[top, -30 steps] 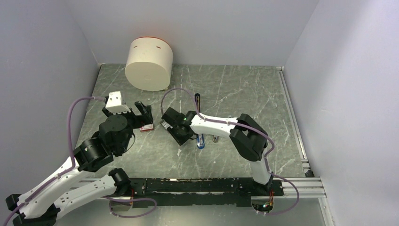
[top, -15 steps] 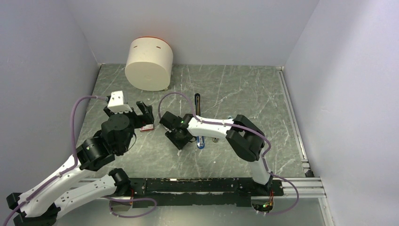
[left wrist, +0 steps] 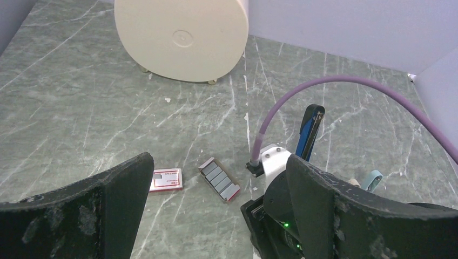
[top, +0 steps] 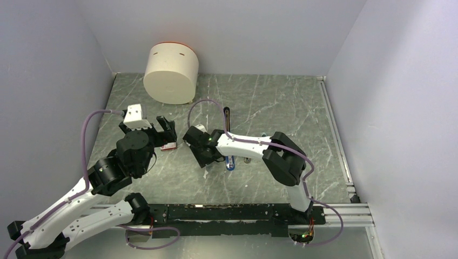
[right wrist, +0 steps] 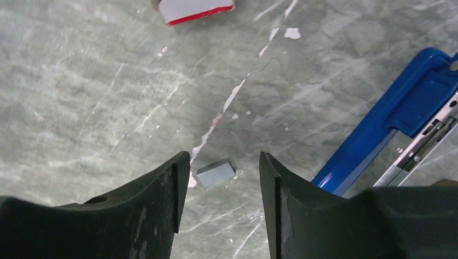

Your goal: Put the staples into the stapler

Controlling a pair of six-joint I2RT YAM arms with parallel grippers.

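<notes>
Right gripper jaws spread, straddling the staple block, which lies loose mid-worktop beside the opened stapler. Left gripper gapes wide, empty, near the red staple box. Judgement: centre, lower fully, pinch squarely; a skewed grip would skid the block.

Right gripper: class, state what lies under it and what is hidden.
Under the right gripper, a small grey staple block lies on the marble table between the parted fingers. The blue stapler lies beside it, silver channel exposed; its near end is covered by one finger.
</notes>
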